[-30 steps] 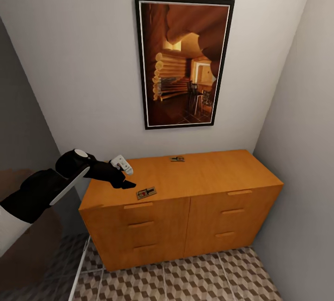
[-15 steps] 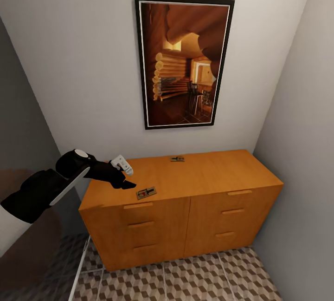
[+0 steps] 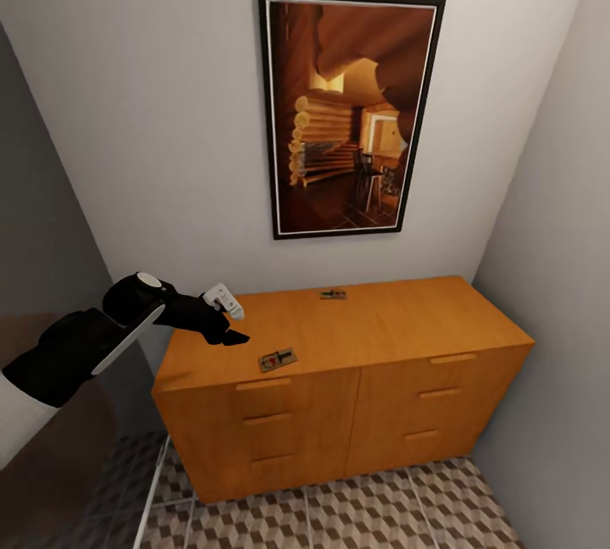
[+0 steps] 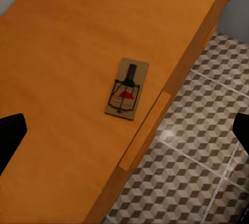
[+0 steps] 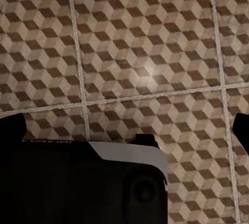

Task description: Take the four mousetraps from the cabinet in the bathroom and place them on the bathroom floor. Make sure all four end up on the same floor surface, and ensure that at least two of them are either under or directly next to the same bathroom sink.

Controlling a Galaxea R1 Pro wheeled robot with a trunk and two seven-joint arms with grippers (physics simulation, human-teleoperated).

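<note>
Two mousetraps lie on top of the orange-brown cabinet (image 3: 407, 320): one mousetrap (image 3: 278, 359) near the front edge at the left, another mousetrap (image 3: 333, 294) at the back by the wall. My left gripper (image 3: 230, 325) hovers over the cabinet's left end, a short way left of the front trap. It is open, its fingertips (image 4: 10, 137) spread wide with that mousetrap (image 4: 126, 88) lying flat between them, lower down. My right gripper (image 5: 127, 125) is open over the cube-patterned bathroom floor (image 5: 145, 53), holding nothing.
A framed picture (image 3: 349, 113) hangs on the wall above the cabinet. Walls close in on the right and left sides. A strip of tiled floor (image 3: 381, 515) runs in front of the drawers. A dark part of the robot (image 5: 78, 182) sits under the right wrist.
The whole head view has shifted, so the cabinet and picture now sit slightly further right and lower: the camera moved. The left arm keeps its pose and the traps lie as before.
</note>
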